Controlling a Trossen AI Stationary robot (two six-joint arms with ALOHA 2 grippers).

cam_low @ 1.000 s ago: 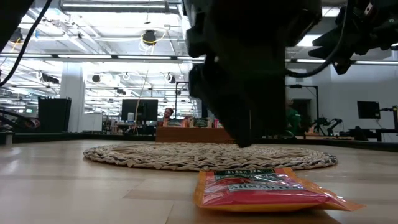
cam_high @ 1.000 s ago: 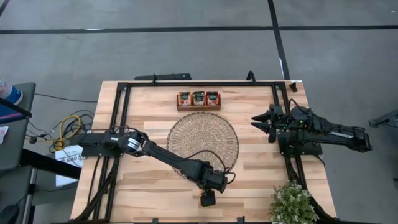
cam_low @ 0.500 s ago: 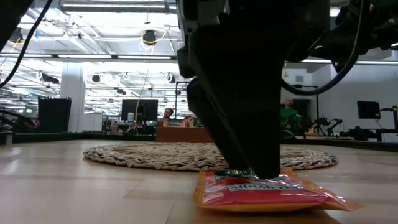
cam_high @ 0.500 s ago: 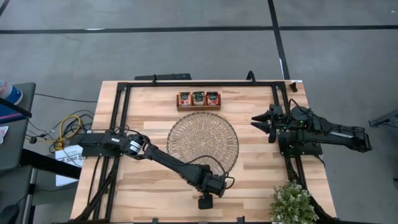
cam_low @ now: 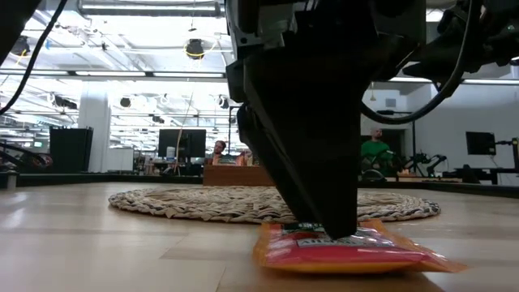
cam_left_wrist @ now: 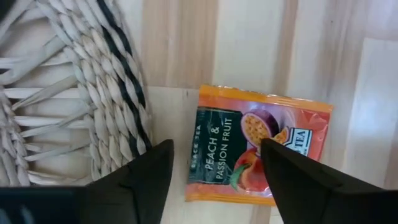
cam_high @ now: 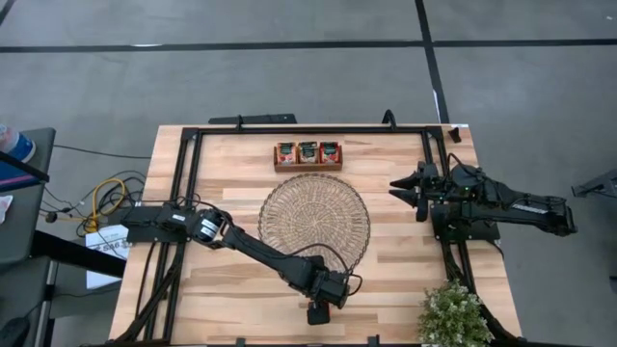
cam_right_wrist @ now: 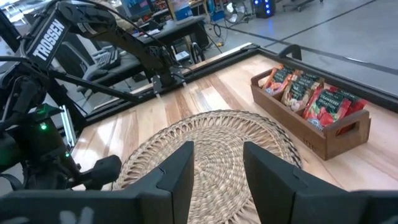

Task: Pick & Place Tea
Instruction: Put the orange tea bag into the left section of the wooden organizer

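A red-orange tea sachet (cam_left_wrist: 231, 138) lies flat on the wood near the table's front edge, just in front of the round woven mat (cam_high: 314, 220). My left gripper (cam_left_wrist: 214, 162) stands over it, pointing steeply down, open. One finger is over the sachet's printed face and the other beside its edge next to the mat. In the high view the gripper (cam_high: 318, 311) hides the sachet. More tea sachets stand on edge in the wooden tray (cam_high: 308, 154) at the far side. My right gripper (cam_high: 397, 188) waits open above the table's right side. My left gripper comes at the sachet from above, slanting. In the low view one fingertip (cam_low: 331, 229) stands on the sachet's top face (cam_low: 357, 243), near its far edge. The other finger (cam_left_wrist: 144, 177) is beside the sachet's edge; whether it touches, I cannot tell. The sachet lies flat on the table.
The mat's rim (cam_left_wrist: 118, 93) lies right beside the sachet. A potted plant (cam_high: 453, 313) stands at the near right corner. Black frame rails (cam_high: 188, 193) run along the table's left, far and right sides. Bare wood lies between the mat and the front edge.
My left gripper has come down and a little toward the table's near edge, from just above the sachet onto it. In the low view its finger now stands on the sachet's top. The sachet has stayed flat on the table.
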